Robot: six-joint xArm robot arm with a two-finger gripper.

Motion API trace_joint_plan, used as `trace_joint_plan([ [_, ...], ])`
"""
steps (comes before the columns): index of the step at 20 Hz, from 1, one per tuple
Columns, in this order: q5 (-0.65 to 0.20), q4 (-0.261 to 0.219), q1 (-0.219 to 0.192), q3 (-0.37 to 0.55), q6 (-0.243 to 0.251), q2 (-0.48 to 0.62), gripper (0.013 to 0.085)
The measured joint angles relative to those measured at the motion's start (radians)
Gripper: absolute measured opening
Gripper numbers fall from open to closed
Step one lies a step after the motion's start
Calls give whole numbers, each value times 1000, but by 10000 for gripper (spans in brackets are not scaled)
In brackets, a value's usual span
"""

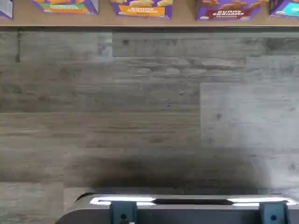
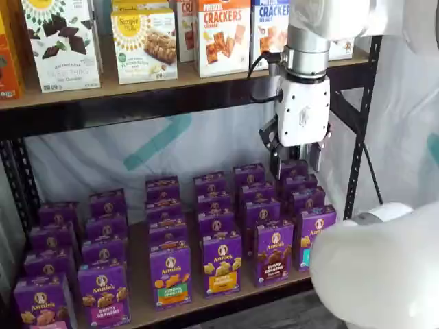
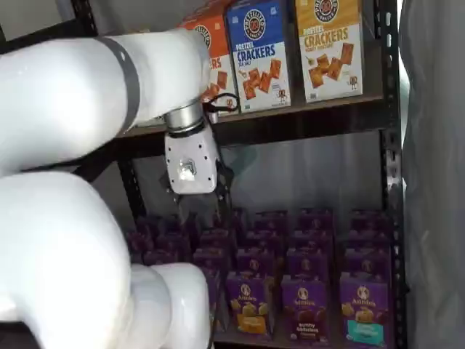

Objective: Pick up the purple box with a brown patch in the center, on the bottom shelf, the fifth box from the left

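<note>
Down on the bottom shelf (image 2: 140, 308), rows of small purple Annie's cartons stand upright, reaching back from the front rail. Taking the front row from its left end in a shelf view: a carton with a pink band (image 2: 104, 293), then another, then one with a green band (image 2: 171, 275), then one with a yellow band (image 2: 221, 263). Next to the yellow one stands the purple box (image 2: 274, 251), its brown band and dark bunny crackers facing forward, at the shelf's front edge. A carton with a teal patch (image 2: 313, 236) stands just beside the purple box on its far side, partly hidden by the white arm.

Above and behind the purple box, over the rear rows, hangs the gripper (image 2: 297, 164), well apart from the box and touching nothing. Its two black fingers (image 2: 276, 163) stand spread with a gap between them and nothing in it.

From the wrist view the purple box (image 1: 232, 11) shows only as a strip of its front beyond grey plank flooring (image 1: 140, 107).
</note>
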Motion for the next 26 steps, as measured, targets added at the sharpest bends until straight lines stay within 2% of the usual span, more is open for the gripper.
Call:
trace_joint_plan([
  [1, -34, -41, 23, 12, 29, -12, 850],
  [3, -55, -57, 30, 7, 40, 1, 850],
  [16, -106, -47, 25, -19, 34, 79, 850],
  [22, -214, -75, 17, 37, 38, 113, 850],
  [26, -288, -77, -3, 68, 24, 147, 850],
])
